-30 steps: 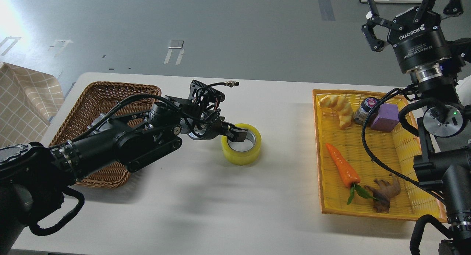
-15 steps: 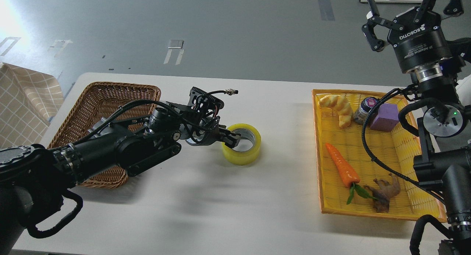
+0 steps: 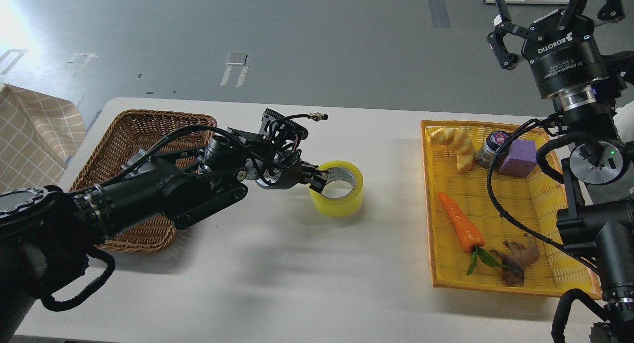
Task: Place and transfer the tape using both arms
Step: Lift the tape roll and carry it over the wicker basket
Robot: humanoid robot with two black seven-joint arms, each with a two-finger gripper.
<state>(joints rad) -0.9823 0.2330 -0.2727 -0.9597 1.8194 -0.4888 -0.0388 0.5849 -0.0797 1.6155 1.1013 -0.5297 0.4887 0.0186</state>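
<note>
The tape [image 3: 342, 203], a wide yellow roll with a grey-white core, is just starting to tip up off the white table [image 3: 297, 283], near its middle. My left arm reaches in from the left. Its gripper [image 3: 320, 179] sits at the roll's left wall, one finger inside the core and one outside, closed on that wall. My right gripper [image 3: 550, 16] is raised high at the upper right, above the yellow tray's far end. It is open and empty, well away from the tape.
A brown wicker basket [image 3: 130, 130] stands at the left, partly under my left arm. A yellow tray [image 3: 495, 283] at the right holds a croissant, a small jar, a purple block [image 3: 518, 157], a carrot [image 3: 460, 221] and a brown root.
My left gripper sank slightly and closed, then moved a little right. The tape shifted right with it. The right arm has not moved.
</note>
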